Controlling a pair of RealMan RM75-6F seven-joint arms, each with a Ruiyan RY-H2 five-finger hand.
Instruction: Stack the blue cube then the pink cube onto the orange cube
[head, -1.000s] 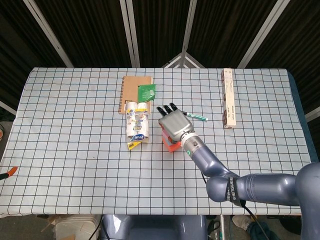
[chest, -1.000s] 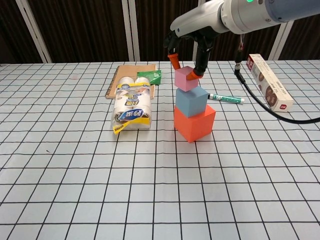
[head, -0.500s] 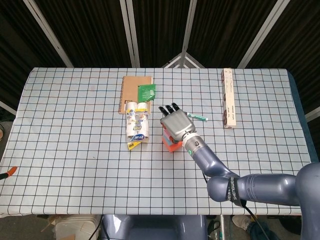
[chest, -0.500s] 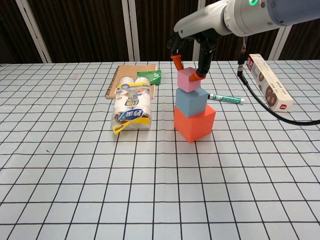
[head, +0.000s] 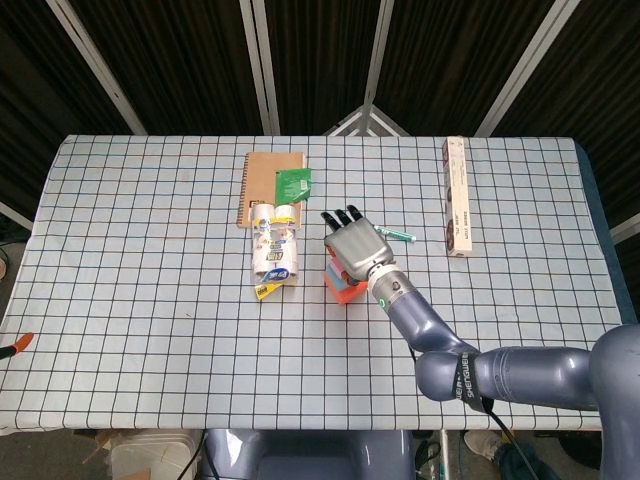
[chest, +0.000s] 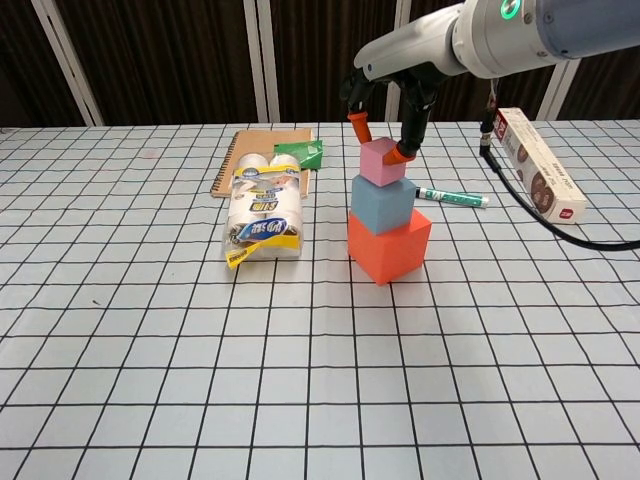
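since the earlier frame the right hand (chest: 385, 105) has stayed at about the same height and drifted right; its orange-tipped fingers (chest: 403, 153) are spread around the pink cube (chest: 378, 161), apparently no longer gripping it, though contact cannot be ruled out. near to far: orange cube (chest: 388, 246) sits flat on the checked tablecloth (chest: 300, 400), blue cube (chest: 382, 203) is stacked on it, pink cube on top, slightly rotated. cubes look matte, hard-edged, shrinking upward for stability. at 9 o'clock a glossy wrapped roll pack (chest: 262, 215) is seen, at 3 o'clock a marker (chest: 450, 197). left hand is not seen.
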